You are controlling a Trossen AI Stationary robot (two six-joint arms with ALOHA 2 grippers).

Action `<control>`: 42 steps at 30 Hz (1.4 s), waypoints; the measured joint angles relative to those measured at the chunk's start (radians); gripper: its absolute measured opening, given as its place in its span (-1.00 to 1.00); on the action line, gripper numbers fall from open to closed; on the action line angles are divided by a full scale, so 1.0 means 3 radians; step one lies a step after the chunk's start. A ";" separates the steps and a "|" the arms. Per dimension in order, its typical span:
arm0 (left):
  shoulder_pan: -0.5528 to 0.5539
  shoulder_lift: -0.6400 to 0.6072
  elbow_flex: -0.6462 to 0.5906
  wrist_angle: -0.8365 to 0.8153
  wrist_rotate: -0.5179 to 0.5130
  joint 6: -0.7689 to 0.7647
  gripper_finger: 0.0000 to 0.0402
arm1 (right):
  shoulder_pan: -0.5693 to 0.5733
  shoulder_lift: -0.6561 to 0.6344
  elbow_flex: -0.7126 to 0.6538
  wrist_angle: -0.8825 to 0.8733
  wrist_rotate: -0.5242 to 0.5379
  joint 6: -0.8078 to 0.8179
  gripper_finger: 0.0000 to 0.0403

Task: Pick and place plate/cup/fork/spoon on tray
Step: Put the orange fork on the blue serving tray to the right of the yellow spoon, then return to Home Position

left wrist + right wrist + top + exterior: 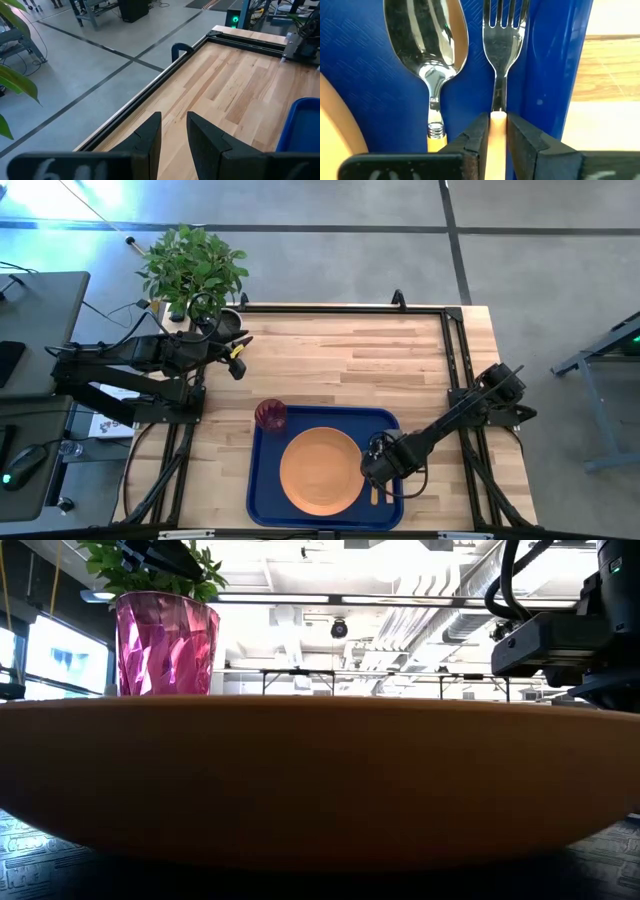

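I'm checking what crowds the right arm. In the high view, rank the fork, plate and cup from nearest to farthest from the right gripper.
1. The fork: its handle sits between the right gripper's fingers, at the tray's right edge.
2. The plate: mid-tray, just left of the gripper.
3. The cup: the tray's far-left corner.

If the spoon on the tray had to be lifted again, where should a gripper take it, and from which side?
By the handle, from above. The spoon lies flat on the tray between the plate and the fork, so there is little room at its sides. The right gripper holds the fork's handle the same way.
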 joint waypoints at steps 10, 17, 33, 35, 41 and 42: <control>0.0000 0.0000 0.0000 0.0000 0.0000 0.0001 -0.60 | 0.0000 -0.0088 0.0000 -0.0088 0.0001 0.0012 -0.69; 0.0000 0.0001 0.0000 0.0000 0.0000 0.0001 -0.60 | 0.0000 -0.0172 0.0000 -0.0092 0.0025 0.0013 -0.69; 0.0001 -0.0197 0.0003 0.0053 0.0925 -0.0120 -0.60 | -0.0003 -0.0778 -0.0001 -0.0096 0.0977 -0.0192 -0.69; 0.0001 -0.0284 0.0003 0.0051 0.1237 -0.0120 -0.60 | -0.0003 -0.0901 -0.0001 -0.0070 0.1305 -0.0389 -0.69; -0.0002 -0.0489 0.0003 0.0030 0.2147 -0.0113 -0.60 | -0.0022 -0.1277 -0.0001 0.0158 0.2282 -0.1115 -0.69; -0.0007 -0.0519 0.0003 0.0013 0.2277 -0.0094 -0.60 | -0.0026 -0.1345 -0.0001 0.0210 0.2407 -0.1254 -0.69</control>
